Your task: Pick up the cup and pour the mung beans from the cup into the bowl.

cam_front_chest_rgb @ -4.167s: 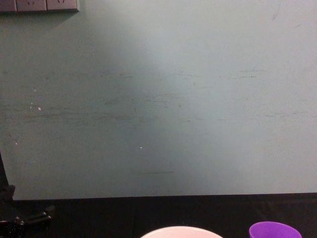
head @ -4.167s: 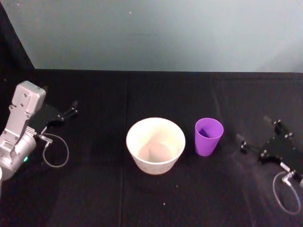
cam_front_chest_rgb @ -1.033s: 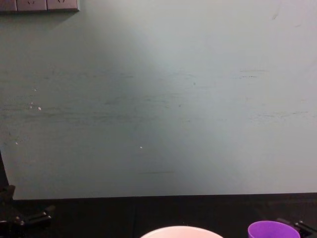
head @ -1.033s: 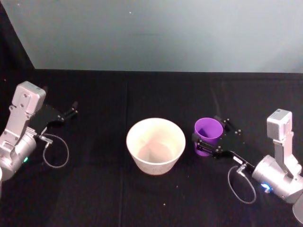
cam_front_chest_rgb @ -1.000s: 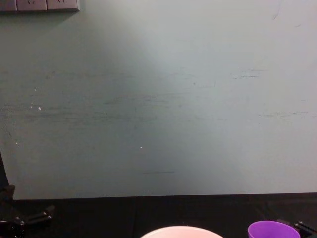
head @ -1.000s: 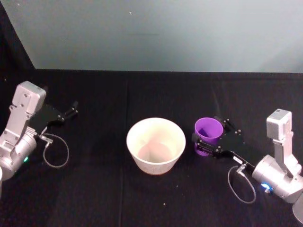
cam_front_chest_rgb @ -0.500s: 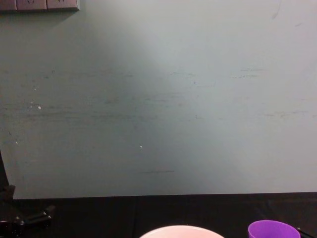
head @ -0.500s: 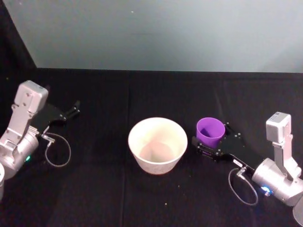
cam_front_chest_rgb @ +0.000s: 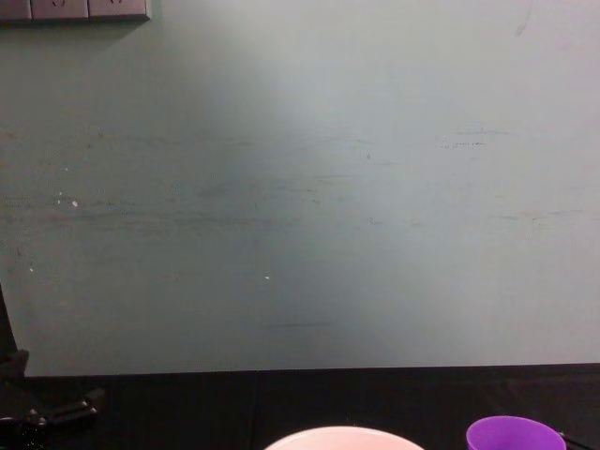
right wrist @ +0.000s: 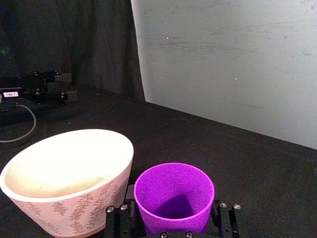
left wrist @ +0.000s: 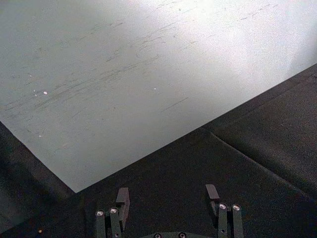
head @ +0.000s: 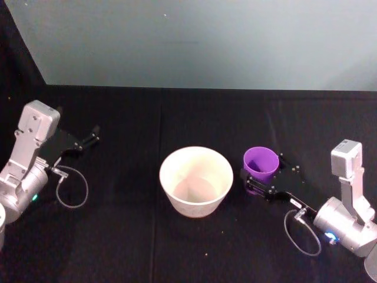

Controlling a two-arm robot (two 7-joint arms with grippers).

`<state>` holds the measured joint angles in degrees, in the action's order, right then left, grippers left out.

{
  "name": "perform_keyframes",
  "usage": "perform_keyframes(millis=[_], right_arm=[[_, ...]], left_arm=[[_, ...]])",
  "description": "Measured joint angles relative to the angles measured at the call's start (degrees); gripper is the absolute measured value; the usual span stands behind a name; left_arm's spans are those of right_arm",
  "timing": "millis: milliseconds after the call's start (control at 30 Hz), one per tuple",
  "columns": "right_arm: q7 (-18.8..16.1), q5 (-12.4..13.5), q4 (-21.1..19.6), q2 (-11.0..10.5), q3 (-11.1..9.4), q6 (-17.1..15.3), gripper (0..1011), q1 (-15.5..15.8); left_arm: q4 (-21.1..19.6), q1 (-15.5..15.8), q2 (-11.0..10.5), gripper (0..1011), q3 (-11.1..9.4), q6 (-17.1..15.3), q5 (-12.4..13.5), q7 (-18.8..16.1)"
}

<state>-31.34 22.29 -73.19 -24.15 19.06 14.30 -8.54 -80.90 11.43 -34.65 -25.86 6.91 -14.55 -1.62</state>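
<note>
Far out to the left of the bowl [head: 172, 163], my left gripper [head: 92, 134] lies parked low over the black table [head: 177, 115]. Its fingers are spread wide with nothing between them. A loose cable [head: 86, 190] loops on the cloth by that arm, well apart from the bowl. Behind the bowl stands a pale grey-green wall [head: 206, 41].

The bowl sits upright in the middle. Just to its right stands the cup [head: 261, 163], upright, near the bowl but not touching it. My right gripper [head: 266, 174] reaches in from further right, with one finger on each side of the cup's lower wall, closing on it. The bowl's flank stands just beside the finger nearer to it. The cup's inside is in shadow, so I cannot make out any beans. The cup's base is still on the table.

Four seconds ago the right gripper lay well to the right of the cup with its fingers apart. A second ago its fingers were round the cup but wider. The bowl and the left gripper have not shifted.
</note>
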Motion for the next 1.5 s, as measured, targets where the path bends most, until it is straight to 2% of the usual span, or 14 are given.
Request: perform_keyframes(millis=[100,233,533,600,800,967,1000,1067,1100,1300,1333,1400,1433,1500], right_arm=[[0.0,0.0,0.0,0.0,0.0,0.0,804,0.0],[0.1,0.0,0.0,0.0,0.0,0.0,758,0.0],[0.1,0.0,-0.3,-0.1,0.0,-0.1,726,0.1],[0.0,0.7,-1.3,-0.5,-0.5,-1.2,726,0.4],[1.1,2.1,-8.3,-2.5,-2.4,-5.3,726,2.7],[3.7,3.8,-16.9,-5.1,-4.6,-11.7,726,4.2],[4.7,4.1,-19.8,-6.0,-5.3,-13.5,726,4.6],[5.2,4.2,-21.2,-6.4,-5.6,-14.3,726,4.7],[6.1,4.4,-23.9,-7.2,-6.2,-16.2,726,5.0],[8.7,6.3,-32.3,-10.1,-8.4,-23.2,726,4.7],[9.6,6.7,-34.3,-10.9,-8.8,-25.3,726,4.2],[9.9,6.8,-34.8,-11.1,-9.0,-25.9,726,4.0],[10.7,7.3,-36.1,-11.6,-9.3,-27.6,726,3.4],[11.3,7.7,-37.0,-12.0,-9.5,-28.7,726,2.9]], left_arm=[[0.0,0.0,0.0,1000,0.0,0.0,0.0,0.0],[0.0,0.0,0.0,1000,0.0,0.0,0.0,0.0],[0.0,0.0,0.0,1000,0.0,0.0,0.0,0.0],[0.0,0.0,0.0,1000,0.0,0.0,0.0,0.0],[0.0,0.0,0.0,1000,0.0,0.0,0.0,0.0],[0.0,0.0,0.0,1000,0.0,0.0,0.0,0.0],[0.0,0.0,0.0,1000,0.0,0.0,0.0,0.0],[0.0,0.0,0.0,1000,0.0,0.0,0.0,0.0],[0.0,0.0,0.0,1000,0.0,0.0,0.0,0.0],[0.0,0.0,0.0,1000,0.0,0.0,0.0,0.0],[0.0,0.0,0.0,1000,0.0,0.0,0.0,0.0],[0.0,0.0,0.0,1000,0.0,0.0,0.0,0.0],[0.0,0.0,0.0,1000,0.0,0.0,0.0,0.0],[0.0,0.0,0.0,1000,0.0,0.0,0.0,0.0]])
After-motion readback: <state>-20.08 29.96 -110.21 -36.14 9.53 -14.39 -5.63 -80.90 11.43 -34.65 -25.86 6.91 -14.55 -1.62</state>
